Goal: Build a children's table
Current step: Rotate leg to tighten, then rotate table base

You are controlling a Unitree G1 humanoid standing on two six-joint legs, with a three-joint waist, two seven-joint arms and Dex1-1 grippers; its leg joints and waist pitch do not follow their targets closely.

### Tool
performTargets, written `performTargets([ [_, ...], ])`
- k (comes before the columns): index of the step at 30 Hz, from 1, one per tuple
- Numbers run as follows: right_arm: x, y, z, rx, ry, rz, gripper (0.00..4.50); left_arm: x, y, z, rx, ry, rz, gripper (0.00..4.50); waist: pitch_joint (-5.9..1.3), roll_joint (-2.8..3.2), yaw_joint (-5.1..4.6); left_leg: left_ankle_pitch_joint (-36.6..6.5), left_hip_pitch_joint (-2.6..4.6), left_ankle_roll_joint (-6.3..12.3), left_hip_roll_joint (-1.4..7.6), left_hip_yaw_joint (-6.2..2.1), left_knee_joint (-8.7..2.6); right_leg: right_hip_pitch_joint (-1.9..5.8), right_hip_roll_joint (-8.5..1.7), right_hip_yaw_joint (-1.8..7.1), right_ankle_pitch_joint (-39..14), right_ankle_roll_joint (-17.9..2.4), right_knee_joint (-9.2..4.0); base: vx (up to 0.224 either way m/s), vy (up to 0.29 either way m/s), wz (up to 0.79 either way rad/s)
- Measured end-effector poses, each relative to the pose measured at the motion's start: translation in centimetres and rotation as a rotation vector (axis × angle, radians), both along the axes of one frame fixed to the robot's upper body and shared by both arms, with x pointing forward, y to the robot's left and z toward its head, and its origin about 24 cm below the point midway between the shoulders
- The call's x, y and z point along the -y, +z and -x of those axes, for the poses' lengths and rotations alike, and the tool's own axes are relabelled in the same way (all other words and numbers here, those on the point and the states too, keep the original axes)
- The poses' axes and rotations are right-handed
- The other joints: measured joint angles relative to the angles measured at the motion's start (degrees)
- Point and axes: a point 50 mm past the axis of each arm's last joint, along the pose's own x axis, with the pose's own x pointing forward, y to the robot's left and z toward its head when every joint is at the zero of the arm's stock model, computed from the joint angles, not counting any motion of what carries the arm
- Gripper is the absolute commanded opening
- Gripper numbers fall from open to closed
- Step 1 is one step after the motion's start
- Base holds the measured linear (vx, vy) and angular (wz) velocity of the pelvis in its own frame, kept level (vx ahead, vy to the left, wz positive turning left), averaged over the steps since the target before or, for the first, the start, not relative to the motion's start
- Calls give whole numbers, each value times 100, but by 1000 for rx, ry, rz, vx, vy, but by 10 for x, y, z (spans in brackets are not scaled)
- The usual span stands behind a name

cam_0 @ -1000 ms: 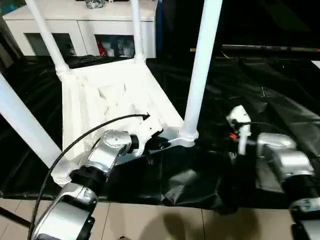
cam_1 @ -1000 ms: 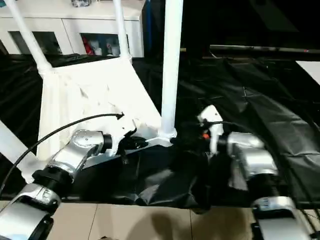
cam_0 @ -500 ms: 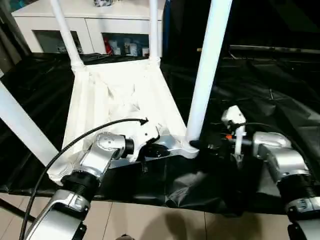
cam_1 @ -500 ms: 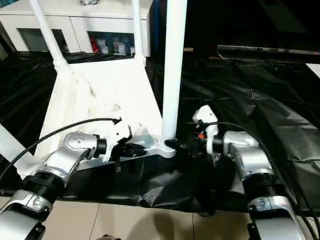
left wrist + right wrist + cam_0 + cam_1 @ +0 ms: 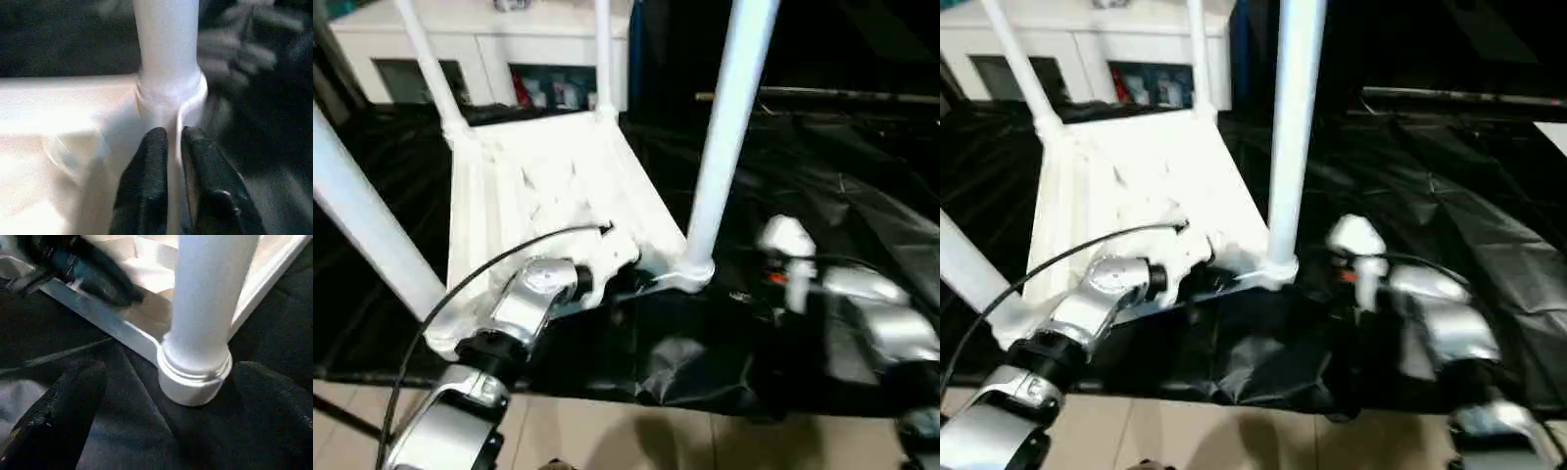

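We see one black sheet [image 5: 822, 176] spread across the frame, and centre-left on it one white tabletop [image 5: 543, 186], underside up. Four white legs [image 5: 724, 137] stand in its corner sockets. One white cabinet [image 5: 509, 44] sits along the top left. Our left gripper [image 5: 171, 147] pinches the tabletop's rim just beside the near-right leg; our right gripper [image 5: 161, 421] spreads wide either side of that leg's socket. No writing we can read.
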Motion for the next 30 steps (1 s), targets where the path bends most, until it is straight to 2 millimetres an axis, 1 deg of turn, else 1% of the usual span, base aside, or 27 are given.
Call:
performTargets([
  [3, -4, 0, 5, -13, 19, -16, 450, -2, 12, 2, 22, 10, 59, 117, -2, 3, 5, 0, 4, 0, 2, 1, 2, 1, 1, -1, 0, 0, 5, 0, 0, 0],
  [6, -19, -5, 8, -35, 47, -54, 450, -12, 18, 14, 3, 13, 84, 150, -2, 3, -32, 0, 9, -1, 2, -1, 0, 1, 2, 2, 0, 0, 9, 0, 0, 0],
  [7, -27, -6, 8, -34, 58, -70, 450, -17, 16, 21, -16, 3, 81, 157, -1, -2, -49, 0, 11, -1, 2, 0, -3, 1, 1, 2, 0, 1, 9, 0, 0, 0],
  [8, -37, -9, 9, -36, 72, -89, 450, -22, 12, 35, -50, -28, 71, 161, -5, -7, -77, -1, 24, -2, 2, -2, -10, 4, 2, 4, -3, 5, 8, 0, 0, 0],
  [9, -43, -11, 9, -42, 80, -98, 450, -25, 5, 44, -93, -47, 66, 172, -5, -8, -85, -1, 21, -3, 1, -5, -10, 3, 3, 2, -4, 6, 8, 0, 0, 0],
  [10, -48, -13, 9, -42, 77, -109, 450, -25, -1, 52, -130, -64, 63, 172, -3, -10, -90, -1, 14, -3, 1, -3, -11, -1, 2, 2, -4, 7, 6, 0, 0, 0],
  [11, -51, -14, 9, -42, 73, -115, 450, -23, -8, 59, -172, -85, 62, 196, 1, -15, -72, -1, 9, -3, -1, -4, -10, -2, 1, 4, -4, 7, 6, 0, 0, 0],
  [12, -53, -14, 9, -41, 73, -118, 450, -22, -10, 60, -187, -92, 63, 196, 3, -25, -52, -1, 1, -3, -1, -3, -10, 1, 1, 4, -4, 7, 5, 0, 0, 0],
  [13, -59, -13, 6, -33, 64, -133, 450, -25, -8, 65, -187, -88, 70, 204, 12, -63, -63, -1, 10, -3, 0, 15, -26, -2, -1, 16, -4, 6, 7, 0, 0, 0],
  [14, -66, -13, 4, -24, 52, -146, 450, -27, -8, 71, -193, -90, 78, 210, 14, -92, -67, 0, 16, -4, 1, 9, -26, 0, 2, 14, -4, 8, 9, 0, 0, 0],
  [15, -71, -13, 1, -24, 46, -160, 450, -28, -8, 76, -206, -89, 81, 222, 18, -140, -89, 0, 21, -4, -1, 11, -29, 0, 2, 15, -7, 13, 9, 0, 0, 0],
  [17, -79, -13, -3, -27, 37, -188, 450, -30, -12, 89, -257, -91, 88, 243, 24, -200, -110, 0, 21, -5, 1, 4, -32, 0, 4, 10, -18, 31, 9, 0, 0, 0],
  [19, -85, -13, -8, -31, 29, -206, 450, -36, -16, 100, -309, -91, 58, 254, 25, -239, -124, 0, 22, -6, 0, 5, -33, 1, 4, 13, -18, 32, 10, 0, 0, 0],
  [20, -86, -14, -11, -30, 14, -207, 450, -39, -19, 107, -342, -95, 42, 276, 27, -254, -126, 0, 23, -6, 0, 5, -33, 1, 4, 13, -19, 32, 9, 0, 0, 0],
  [22, -87, -17, -17, -25, -21, -204, 450, -42, -22, 115, -377, -86, 33, 282, 29, -286, -124, 0, 23, -6, -2, 9, -33, 1, 3, 19, -19, 33, 10, 0, 0, 0],
  [23, -89, -16, -25, -12, -65, -204, 450, -43, -23, 121, -402, -88, 30, 282, 36, -306, -128, 0, 24, -6, -3, 9, -33, 0, 3, 21, -19, 32, 11, 0, 0, 0],
  [24, -89, -14, -31, 2, -99, -201, 450, -43, -24, 125, -409, -87, 36, 301, 46, -329, -128, 0, 24, -6, -3, 9, -33, -1, 4, 21, -19, 32, 11, 0, 0, 0],
  [25, -87, -12, -36, 19, -135, -200, 450, -42, -23, 127, -411, -88, 39, 301, 55, -359, -123, 0, 25, -6, -2, 9, -33, -1, 4, 21, -18, 32, 12, 0, 0, 0],
  [26, -86, -9, -44, 32, -188, -196, 450, -43, -24, 131, -415, -76, 38, 316, 51, -390, -120, 1, 25, -7, -2, 7, -33, -1, 4, 20, -18, 31, 14, 0, 0, 0],
  [28, -83, -2, -57, 67, -278, -169, 450, -47, -26, 135, -424, -51, 32, 324, 45, -418, -120, 3, 26, -10, -2, 8, -33, 0, 4, 21, -17, 31, 14, 0, 0, 0],
  [29, -80, 3, -66, 90, -352, -149, 450, -50, -27, 138, -428, -28, 29, 330, 45, -431, -119, 3, 26, -10, -3, 9, -32, 1, 4, 22, -17, 31, 14, 0, 0, 0],
  [30, -76, 6, -71, 106, -408, -137, 450, -52, -27, 139, -433, -18, 24, 337, 45, -439, -102, 3, 24, -10, -4, 8, -31, 2, 4, 22, -18, 31, 14, 0, 0, 0],
])
